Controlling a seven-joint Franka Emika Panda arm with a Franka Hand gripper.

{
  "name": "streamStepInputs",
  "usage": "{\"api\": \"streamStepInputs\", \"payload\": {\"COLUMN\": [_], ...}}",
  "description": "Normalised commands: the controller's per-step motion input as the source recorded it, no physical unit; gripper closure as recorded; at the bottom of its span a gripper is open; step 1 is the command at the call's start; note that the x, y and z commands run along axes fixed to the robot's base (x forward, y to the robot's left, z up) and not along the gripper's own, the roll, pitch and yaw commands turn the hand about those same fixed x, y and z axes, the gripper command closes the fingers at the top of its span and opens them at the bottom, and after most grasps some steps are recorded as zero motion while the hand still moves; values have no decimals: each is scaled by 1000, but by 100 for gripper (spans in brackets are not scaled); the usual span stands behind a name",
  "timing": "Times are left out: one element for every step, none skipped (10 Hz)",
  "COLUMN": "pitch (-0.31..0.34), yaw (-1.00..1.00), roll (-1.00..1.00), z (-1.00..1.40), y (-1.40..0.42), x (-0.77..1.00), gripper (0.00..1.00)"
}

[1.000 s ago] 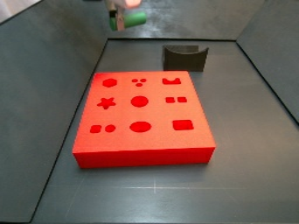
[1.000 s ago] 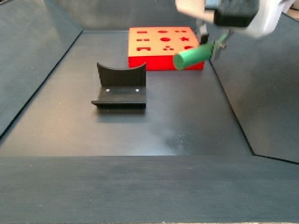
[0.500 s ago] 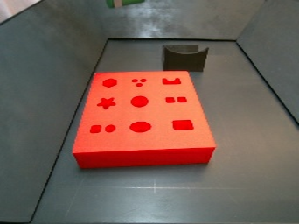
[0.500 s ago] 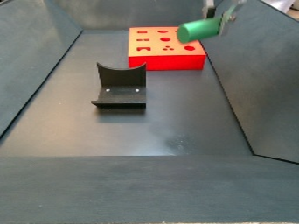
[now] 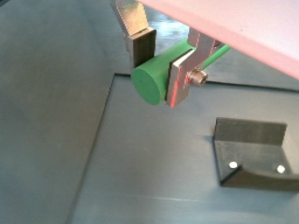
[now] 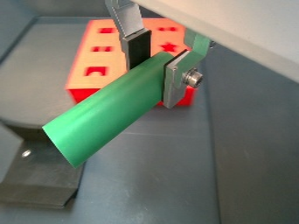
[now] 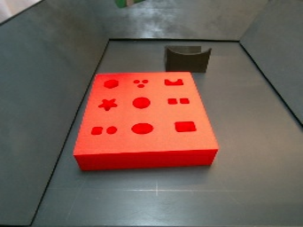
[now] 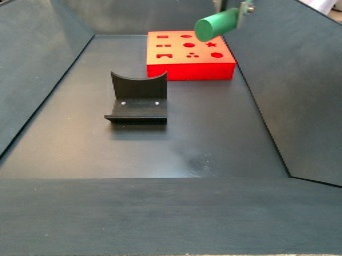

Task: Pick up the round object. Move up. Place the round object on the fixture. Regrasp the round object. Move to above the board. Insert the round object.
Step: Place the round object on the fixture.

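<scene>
Round object [image 6: 111, 114] clamped near one end in end effector [image 6: 156, 63], high in air, upper right of side view [image 8: 214, 25]. Looks rigid, light, smooth: could slip or pivot. Regrasp nearer middle. Fixture [image 8: 136, 98] and board [image 8: 189, 54] below on floor, well apart.

I'm holding the gripper [image 5: 163, 63] high in the air, almost out of a side view at 1 o'clock [image 8: 241, 8]. Its silver fingers [image 6: 177, 77] are clamping the round object [image 6: 111, 114], pinching one end while the rest is sticking out sideways.
</scene>
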Motion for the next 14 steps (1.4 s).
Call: {"api": "streamStepInputs", "payload": {"pitch": [-57,-58,-58,-59,-59,-59,-59,-39,-18,0,67,75,84,98], "yaw": [1000,1000,1000,1000,1000,1000,1000,720,487,297,53,14,-7,-17], "roll": [-78,-93,-101,-122,-141,-178,-205,-211,-199,-182,-1000,-1000,-1000,-1000], "z": [-12,-17,-19,-23,-26,-30,-33,-37,-38,-38,-58,-58,-50,-34], "y": [-218,-196,-186,-163,-152,-134,-123,-107,-96,-81,443,499,445,334], "x": [1000,1000,1000,1000,1000,1000,1000,1000,1000,1000,1000,1000,1000,1000], "gripper": [100,100,100,100,100,100,100,100,100,100,100,100,100,100]}}
